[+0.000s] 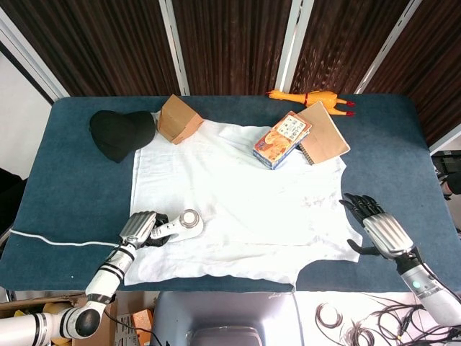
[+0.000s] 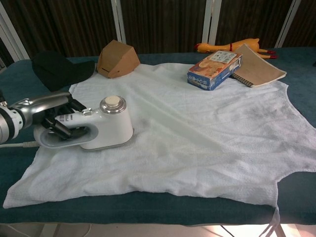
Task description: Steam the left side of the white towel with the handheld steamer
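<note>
The white towel point(image 1: 238, 202) point(image 2: 197, 133) lies spread over the blue table. My left hand point(image 1: 139, 228) point(image 2: 47, 112) grips the handle of the white handheld steamer point(image 1: 180, 226) point(image 2: 94, 131), which sits flat on the towel's left side near the front edge. A white cord point(image 1: 57, 240) trails left from it. My right hand point(image 1: 378, 227) hovers at the towel's front right corner, fingers spread, holding nothing; the chest view does not show it.
A black cap point(image 1: 119, 133) point(image 2: 57, 69) and a brown cardboard box point(image 1: 178, 119) point(image 2: 117, 59) sit at the back left. A blue snack box point(image 1: 281, 139) point(image 2: 215, 69), a brown notebook point(image 1: 324, 133) point(image 2: 259, 64) and a rubber chicken point(image 1: 310, 97) point(image 2: 229, 47) lie at the back right.
</note>
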{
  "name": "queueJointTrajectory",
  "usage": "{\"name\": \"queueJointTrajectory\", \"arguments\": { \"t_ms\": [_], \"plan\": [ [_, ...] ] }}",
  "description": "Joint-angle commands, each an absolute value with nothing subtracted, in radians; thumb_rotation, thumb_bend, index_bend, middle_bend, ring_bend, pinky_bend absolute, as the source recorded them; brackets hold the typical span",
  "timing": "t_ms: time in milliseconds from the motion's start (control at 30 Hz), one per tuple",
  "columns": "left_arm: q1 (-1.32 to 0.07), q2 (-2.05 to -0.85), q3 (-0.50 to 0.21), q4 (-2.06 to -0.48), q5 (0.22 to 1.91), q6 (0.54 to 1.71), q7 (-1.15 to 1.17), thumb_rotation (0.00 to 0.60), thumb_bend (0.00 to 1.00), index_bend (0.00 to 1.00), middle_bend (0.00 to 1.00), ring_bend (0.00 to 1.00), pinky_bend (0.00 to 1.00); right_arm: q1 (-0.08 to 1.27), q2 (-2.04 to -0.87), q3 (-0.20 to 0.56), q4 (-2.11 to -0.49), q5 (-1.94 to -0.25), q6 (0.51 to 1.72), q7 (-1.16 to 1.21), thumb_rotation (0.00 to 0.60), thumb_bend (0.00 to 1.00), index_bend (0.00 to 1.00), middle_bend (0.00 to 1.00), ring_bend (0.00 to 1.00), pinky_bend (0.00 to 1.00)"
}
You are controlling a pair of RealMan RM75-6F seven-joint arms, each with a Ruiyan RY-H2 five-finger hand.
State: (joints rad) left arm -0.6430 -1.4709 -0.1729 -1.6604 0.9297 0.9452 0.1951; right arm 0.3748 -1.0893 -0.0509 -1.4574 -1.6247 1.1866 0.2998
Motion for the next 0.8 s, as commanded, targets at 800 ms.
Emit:
{"name": "queueJointTrajectory", "arguments": {
  "t_ms": [800],
  "plan": [
    [-0.817,-1.763,-0.351,-1.008,0.798,0.875,0.166,0.6,0.63,1.0,1.0,1.0,1.0,0.372,-1.088,-0.052,-1.408,-1.629,1.192,0.364,0.6,0.27,0.0,0.0,0.0,0.0]
  ]
}}
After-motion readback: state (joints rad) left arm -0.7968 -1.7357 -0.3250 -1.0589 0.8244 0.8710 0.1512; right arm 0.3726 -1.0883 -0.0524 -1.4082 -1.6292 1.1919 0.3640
